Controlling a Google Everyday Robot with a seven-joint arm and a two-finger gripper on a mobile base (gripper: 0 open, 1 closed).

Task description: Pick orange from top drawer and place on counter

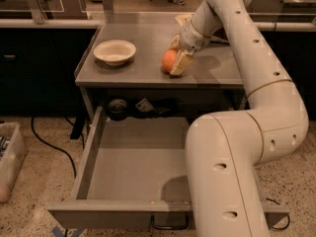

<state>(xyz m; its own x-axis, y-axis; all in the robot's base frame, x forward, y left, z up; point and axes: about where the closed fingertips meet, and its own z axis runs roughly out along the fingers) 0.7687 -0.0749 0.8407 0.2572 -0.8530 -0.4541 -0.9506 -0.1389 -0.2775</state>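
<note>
The orange point(168, 60) sits on the grey counter point(143, 68), right of centre near its front edge. My gripper point(174, 58) reaches down from the right and is opening around the orange, with one pale finger point(180, 63) against its right side and the other behind it. The orange touches the counter surface. The top drawer point(133, 167) stands pulled fully open below the counter, its grey floor bare, with the dark loop handle point(169, 225) on its front. My arm's lower link hides the drawer's right part.
A white bowl point(114, 51) stands on the counter's left half. Dark items and a tag point(143, 105) lie in the cabinet opening behind the drawer. A clear bin point(10, 157) and a black cable point(49, 142) are on the floor at left.
</note>
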